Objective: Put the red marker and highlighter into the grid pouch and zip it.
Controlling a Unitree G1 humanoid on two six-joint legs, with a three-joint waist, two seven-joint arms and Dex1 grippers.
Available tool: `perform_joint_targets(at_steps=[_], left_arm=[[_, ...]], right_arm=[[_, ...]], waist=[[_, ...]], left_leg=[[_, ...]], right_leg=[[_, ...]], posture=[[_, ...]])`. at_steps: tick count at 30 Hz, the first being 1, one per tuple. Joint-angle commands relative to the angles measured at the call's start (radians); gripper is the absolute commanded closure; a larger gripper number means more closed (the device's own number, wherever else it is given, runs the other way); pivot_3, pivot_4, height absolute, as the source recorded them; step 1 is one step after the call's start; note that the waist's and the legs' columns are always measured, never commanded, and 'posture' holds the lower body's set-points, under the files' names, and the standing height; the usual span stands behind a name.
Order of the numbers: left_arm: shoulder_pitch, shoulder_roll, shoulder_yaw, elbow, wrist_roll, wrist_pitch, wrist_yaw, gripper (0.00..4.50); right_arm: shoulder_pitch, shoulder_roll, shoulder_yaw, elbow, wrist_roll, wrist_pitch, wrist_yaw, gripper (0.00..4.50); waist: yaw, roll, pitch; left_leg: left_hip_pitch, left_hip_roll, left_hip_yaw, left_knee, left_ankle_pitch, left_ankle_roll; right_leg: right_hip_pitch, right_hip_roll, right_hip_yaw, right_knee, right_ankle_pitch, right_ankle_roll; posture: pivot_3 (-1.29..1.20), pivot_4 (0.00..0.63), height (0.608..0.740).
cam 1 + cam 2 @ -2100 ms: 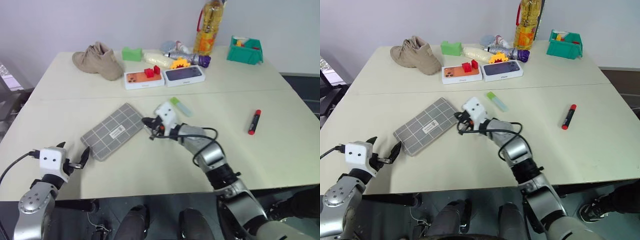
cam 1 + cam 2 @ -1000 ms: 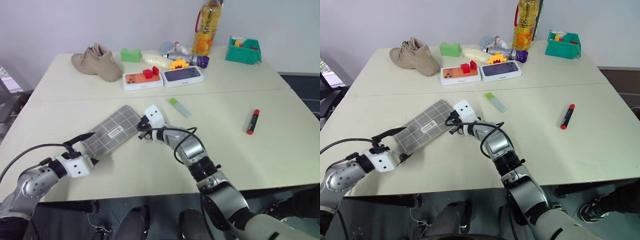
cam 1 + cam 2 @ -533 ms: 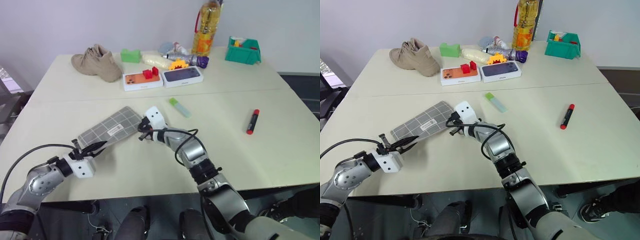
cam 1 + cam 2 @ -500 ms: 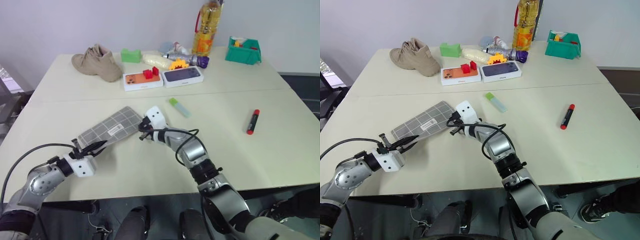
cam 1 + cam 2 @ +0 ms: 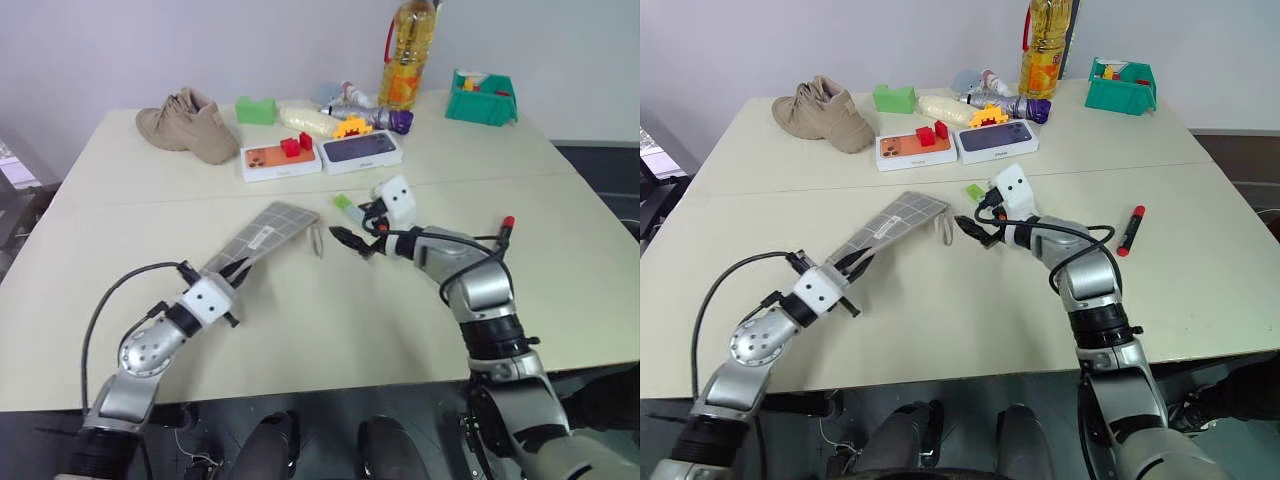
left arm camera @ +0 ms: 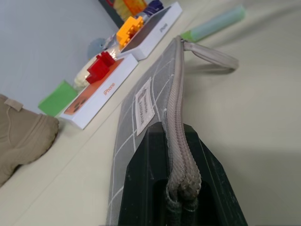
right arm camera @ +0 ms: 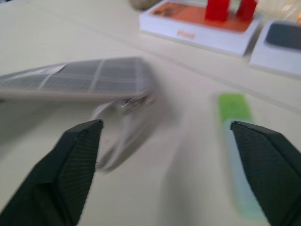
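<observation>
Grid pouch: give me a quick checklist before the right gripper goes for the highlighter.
1. Left gripper shut on the grid pouch, near end lifted: ok.
2. Right gripper open, nothing between its fingers: ok.
3. Highlighter lying free on the table, just ahead of the right gripper: ok.
4. Red marker lying free further right: ok.
5. Pouch zipper open enough to load: cannot tell.

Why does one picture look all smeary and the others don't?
The right wrist view is smeared: the grid pouch and highlighter look streaky, probably because that arm is moving. The left wrist view is crisp up close on the pouch's zipper edge, softer toward the phone boxes. The left eye view is evenly lit, with soft shadows on the table.
</observation>
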Motion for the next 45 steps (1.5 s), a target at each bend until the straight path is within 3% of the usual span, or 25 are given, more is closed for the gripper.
perform_joint_targets(at_steps=[1,8,9,10,16,17,22,26,32,38,45], left_arm=[[-0.019,-0.026,-0.018,-0.059,0.016,0.022,0.015,4.50],[-0.031,-0.062,-0.042,-0.083,0.026,0.040,0.010,4.50],[-0.031,-0.065,-0.043,-0.084,0.027,0.039,0.011,4.50],[-0.030,-0.066,-0.043,-0.085,0.027,0.039,0.011,4.50],[-0.028,-0.074,-0.041,-0.088,0.032,0.041,0.012,4.50],[-0.028,-0.075,-0.041,-0.088,0.032,0.041,0.013,4.50],[-0.034,-0.084,-0.049,-0.086,0.039,0.051,0.014,4.50],[-0.063,-0.114,-0.070,-0.076,0.050,0.087,0.018,4.50],[-0.120,-0.177,-0.111,-0.057,0.077,0.148,0.046,4.50],[-0.164,-0.218,-0.146,-0.027,0.109,0.173,0.075,4.50],[-0.189,-0.232,-0.145,-0.001,0.134,0.178,0.107,4.50]], right_arm=[[-0.004,0.028,0.016,-0.058,0.011,0.048,-0.039,0.12],[-0.030,0.102,0.027,0.020,-0.024,0.034,-0.147,0.12],[-0.031,0.108,0.026,0.030,-0.027,0.028,-0.156,0.69],[-0.031,0.112,0.024,0.037,-0.028,0.025,-0.162,0.96],[-0.025,0.106,0.034,0.049,-0.041,-0.012,-0.163,4.14],[-0.026,0.104,0.036,0.048,-0.042,-0.017,-0.160,4.48],[-0.024,0.078,0.072,0.005,-0.049,-0.028,-0.118,4.48],[0.007,0.002,0.216,-0.147,-0.057,-0.041,0.019,4.48],[0.003,-0.053,0.343,-0.249,-0.095,-0.092,0.107,4.48],[-0.013,-0.060,0.409,-0.326,-0.086,-0.116,0.192,4.48],[-0.032,-0.066,0.398,-0.320,-0.104,-0.127,0.211,4.48]], waist=[[0.002,0.000,0.000],[0.007,0.000,0.000],[0.007,0.000,0.000],[0.007,0.000,0.000],[0.006,0.000,0.000],[0.005,0.000,0.000],[0.006,0.000,0.000],[0.007,0.000,0.000],[0.007,0.000,0.000],[0.009,-0.001,0.000],[0.008,-0.001,0.000]], left_leg=[[0.000,0.000,0.000,0.000,0.000,0.000],[0.000,0.000,0.000,0.001,0.000,0.000],[0.000,-0.001,0.000,0.001,0.000,0.000],[0.000,-0.001,0.000,0.001,0.000,-0.001],[0.000,-0.001,0.000,0.001,0.000,-0.001],[0.000,-0.001,0.000,0.001,0.000,-0.001],[0.000,-0.001,0.000,0.001,0.000,-0.001],[-0.001,-0.001,0.000,0.001,0.000,-0.001],[-0.001,-0.001,0.000,0.002,0.000,-0.001],[-0.001,-0.001,0.000,0.002,0.000,-0.001],[-0.001,-0.001,-0.001,0.003,0.000,-0.001]], right_leg=[[0.000,0.000,0.000,0.000,0.000,0.000],[0.000,0.000,0.000,0.000,0.000,0.000],[0.000,0.000,0.000,0.000,0.000,0.000],[0.000,0.000,0.000,0.000,0.000,0.000],[0.000,0.000,0.000,0.000,0.000,0.000],[0.000,0.000,0.000,0.000,0.000,0.000],[0.000,0.000,0.000,0.000,0.000,0.000],[0.000,0.000,0.000,0.000,0.000,0.000],[0.000,0.000,0.000,0.000,0.000,0.000],[0.001,0.000,0.000,0.000,0.000,0.000],[0.001,0.000,0.000,0.000,0.000,0.000]], posture=[[0.00,0.150,0.739],[0.00,0.150,0.739],[0.00,0.150,0.739],[0.00,0.150,0.739],[0.00,0.150,0.739],[0.00,0.150,0.739],[0.00,0.150,0.739],[0.00,0.150,0.739],[0.00,0.150,0.739],[0.00,0.150,0.739],[0.00,0.150,0.739]])
